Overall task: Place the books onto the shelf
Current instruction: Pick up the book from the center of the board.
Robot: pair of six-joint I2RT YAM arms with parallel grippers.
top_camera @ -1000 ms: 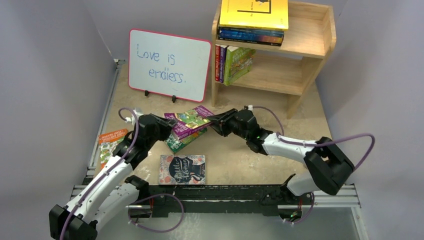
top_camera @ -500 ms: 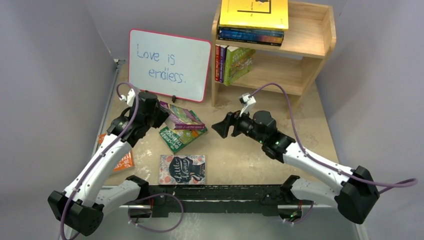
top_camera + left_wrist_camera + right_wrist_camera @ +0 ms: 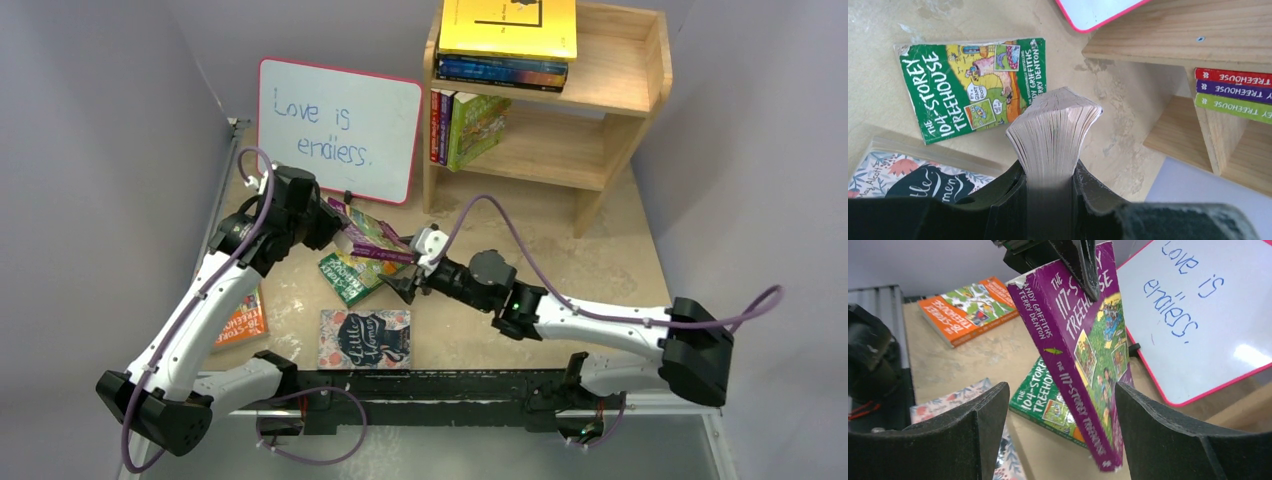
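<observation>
The purple book, titled "The 117-Storey Treehouse" with "Andy Griffiths & Terry Denton" on its spine, is held tilted above the table, clamped at one edge by the left gripper, whose fingers are pressed against both sides of the page block. The right gripper is placed just beside the book's free end with its jaws spread wide on either side of the spine, nothing being held by it. Directly beneath, the green book, "The 104-Storey Treehouse", is seen lying flat, with the floral "Little Women" book nearer the arm bases and an orange Treehouse book partly hidden under the left arm. Behind stands the pink-edged whiteboard, on which "Love is endless." is written. To its right, the shelf is seen holding a yellow book stacked on dark blue ones on top, and upright "Treehouse" volumes below.
</observation>
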